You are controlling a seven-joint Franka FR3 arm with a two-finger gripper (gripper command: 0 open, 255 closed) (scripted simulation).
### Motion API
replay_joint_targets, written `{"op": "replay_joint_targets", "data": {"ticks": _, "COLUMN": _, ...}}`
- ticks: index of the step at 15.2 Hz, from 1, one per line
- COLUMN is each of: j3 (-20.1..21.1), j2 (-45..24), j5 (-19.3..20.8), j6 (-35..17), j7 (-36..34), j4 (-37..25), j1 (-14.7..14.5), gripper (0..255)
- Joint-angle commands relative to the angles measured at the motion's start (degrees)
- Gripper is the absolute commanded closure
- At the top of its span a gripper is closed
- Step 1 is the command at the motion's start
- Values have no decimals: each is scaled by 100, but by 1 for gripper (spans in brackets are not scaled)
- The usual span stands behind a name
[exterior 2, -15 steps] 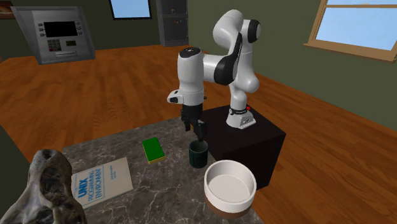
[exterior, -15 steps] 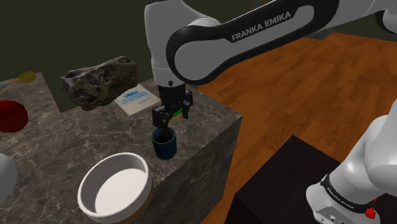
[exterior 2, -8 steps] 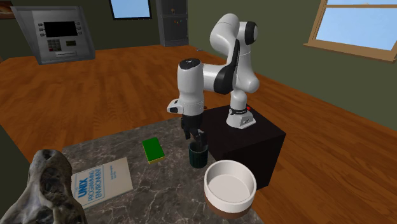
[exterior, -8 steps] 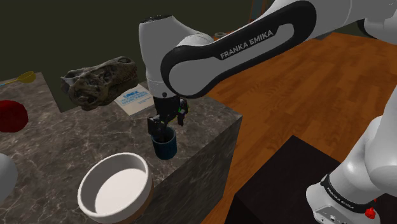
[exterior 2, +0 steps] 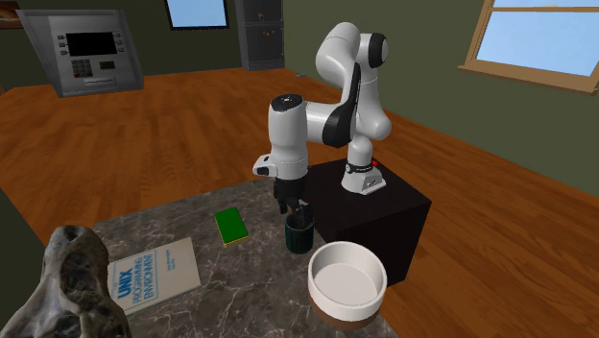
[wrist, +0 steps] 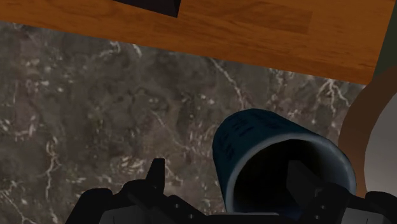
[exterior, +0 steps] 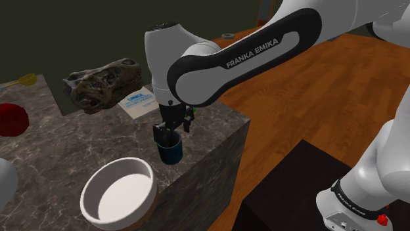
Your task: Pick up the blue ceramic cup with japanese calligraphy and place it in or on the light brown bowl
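Observation:
The dark blue cup (exterior: 170, 153) stands upright on the marble table near its front edge, also seen in the second exterior view (exterior 2: 299, 237). My gripper (exterior: 169, 134) is right over it, open, with its fingertips down at the rim. In the wrist view the gripper (wrist: 227, 175) straddles the cup (wrist: 254, 133) wall: one finger (wrist: 156, 173) outside, the other inside the mouth, neither pressing it. The bowl, white inside with a brown outer wall (exterior: 152, 197), sits close beside the cup (exterior 2: 331, 305); its rim (wrist: 357, 130) shows next to the cup.
A dark skull (exterior: 102, 82) and a white-and-blue book (exterior: 140, 102) lie behind the cup. A green pad (exterior 2: 230, 227) lies near it. A red object (exterior: 12, 118) sits at the shoulder view's left. The table edge (exterior: 223, 141) drops to wood floor; the black stand (exterior 2: 384, 206) is beside it.
The gripper has come down from a little above the cup to its rim, fingers now around the wall. The arm leaned slightly toward the shoulder view's left. The cup and bowl stayed put.

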State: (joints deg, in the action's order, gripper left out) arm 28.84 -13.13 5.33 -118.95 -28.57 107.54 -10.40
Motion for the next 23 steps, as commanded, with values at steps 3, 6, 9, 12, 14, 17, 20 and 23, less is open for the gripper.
{"op": "replay_joint_targets", "data": {"ticks": 3, "j3": 0, "j2": 0, "j5": 0, "j6": -1, "j7": 0, "j4": 1, "j1": 0, "gripper": 255}}
{"op": "replay_joint_targets", "data": {"ticks": 6, "j3": 0, "j2": -1, "j5": 0, "j6": -1, "j7": 0, "j4": 1, "j1": 0, "gripper": 255}}
{"op": "replay_joint_targets", "data": {"ticks": 9, "j3": 0, "j2": 0, "j5": 0, "j6": -1, "j7": 0, "j4": 1, "j1": 0, "gripper": 255}}
{"op": "replay_joint_targets", "data": {"ticks": 12, "j3": 5, "j2": 30, "j5": -19, "j6": 68, "j7": 11, "j4": -41, "j1": 4, "gripper": 255}}
{"op": "replay_joint_targets", "data": {"ticks": 14, "j3": 15, "j2": 86, "j5": -53, "j6": 207, "j7": 31, "j4": -132, "j1": 12, "gripper": 255}}
{"op": "replay_joint_targets", "data": {"ticks": 17, "j3": 27, "j2": 162, "j5": -99, "j6": 418, "j7": 58, "j4": -276, "j1": 22, "gripper": 255}}
{"op": "replay_joint_targets", "data": {"ticks": 20, "j3": 36, "j2": 227, "j5": -138, "j6": 631, "j7": 80, "j4": -433, "j1": 29, "gripper": 255}}
{"op": "replay_joint_targets", "data": {"ticks": 23, "j3": 44, "j2": 281, "j5": -170, "j6": 847, "j7": 97, "j4": -603, "j1": 34, "gripper": 255}}
